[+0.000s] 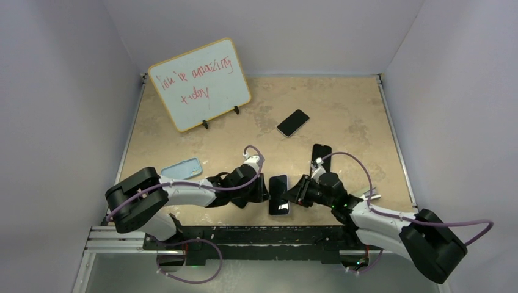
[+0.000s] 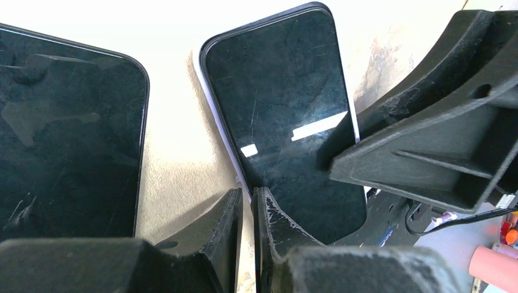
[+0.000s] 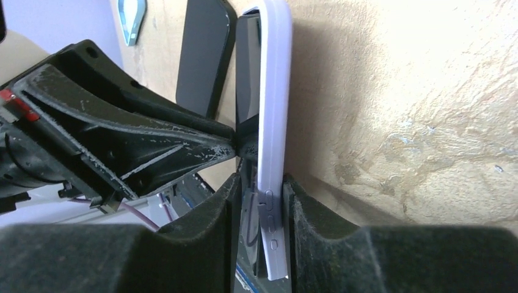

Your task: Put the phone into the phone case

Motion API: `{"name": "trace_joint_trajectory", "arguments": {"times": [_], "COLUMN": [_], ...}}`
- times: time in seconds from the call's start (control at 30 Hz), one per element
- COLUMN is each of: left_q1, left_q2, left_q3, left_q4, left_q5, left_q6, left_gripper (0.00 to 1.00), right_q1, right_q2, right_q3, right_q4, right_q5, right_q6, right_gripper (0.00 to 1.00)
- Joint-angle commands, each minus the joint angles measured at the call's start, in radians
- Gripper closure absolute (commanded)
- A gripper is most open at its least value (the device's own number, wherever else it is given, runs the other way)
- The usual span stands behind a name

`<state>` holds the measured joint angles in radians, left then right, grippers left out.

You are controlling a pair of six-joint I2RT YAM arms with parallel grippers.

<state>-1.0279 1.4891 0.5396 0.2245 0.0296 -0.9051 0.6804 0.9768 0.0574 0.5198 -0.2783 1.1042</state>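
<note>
On the mottled tan table (image 1: pixel 342 104), one wood-framed whiteboard (image 1: pixel 200 84) with red handwriting is propped at the far left. One light blue case (image 1: pixel 182 168), rounded at its corners, is laid flat beside the left arm.

Four dark, glossy rectangles are counted from above. The nearest is the phone (image 2: pixel 281 116), found at the front of the table between the two arms. The left gripper (image 2: pixel 247 210) is seen with its two rough black fingers drawn to a thin slit, with nothing held between them. Its tip is set against the screen of that phone.

The phone is lodged in a smooth white case (image 3: pixel 273 122) with side buttons moulded in; whether it is fully seated cannot be told. The buttoned edge of the case is clamped by the right gripper (image 3: pixel 259 204), one finger on the screen side and one on the back.

Farther back and to the right, a second phone (image 1: pixel 293 122) is laid screen up. A black slab (image 1: pixel 321 157) is laid apart from it; whether it is a phone or a case cannot be told.
</note>
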Motion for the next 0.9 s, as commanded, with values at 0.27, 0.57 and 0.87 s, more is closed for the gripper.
{"name": "trace_joint_trajectory", "arguments": {"times": [0.27, 0.57, 0.87], "left_q1": [0.055, 0.161, 0.169], "left_q2": [-0.238, -0.621, -0.734], "left_q3": [0.055, 0.030, -0.042], "left_q4": [-0.177, -0.286, -0.058], "left_q5": [0.011, 0.178, 0.319], "left_q6": [0.078, 0.093, -0.004], "left_gripper": [0.51, 0.13, 0.10], "right_q1": [0.006, 0.006, 0.005], "right_q2": [-0.087, -0.258, -0.310], "right_q3": [0.113, 0.140, 0.131], "right_q4": [-0.038, 0.113, 0.421], "right_q5": [-0.010, -0.173, -0.281], "right_q6": [-0.012, 0.029, 0.149], "right_gripper": [1.00, 1.00, 1.00]}}
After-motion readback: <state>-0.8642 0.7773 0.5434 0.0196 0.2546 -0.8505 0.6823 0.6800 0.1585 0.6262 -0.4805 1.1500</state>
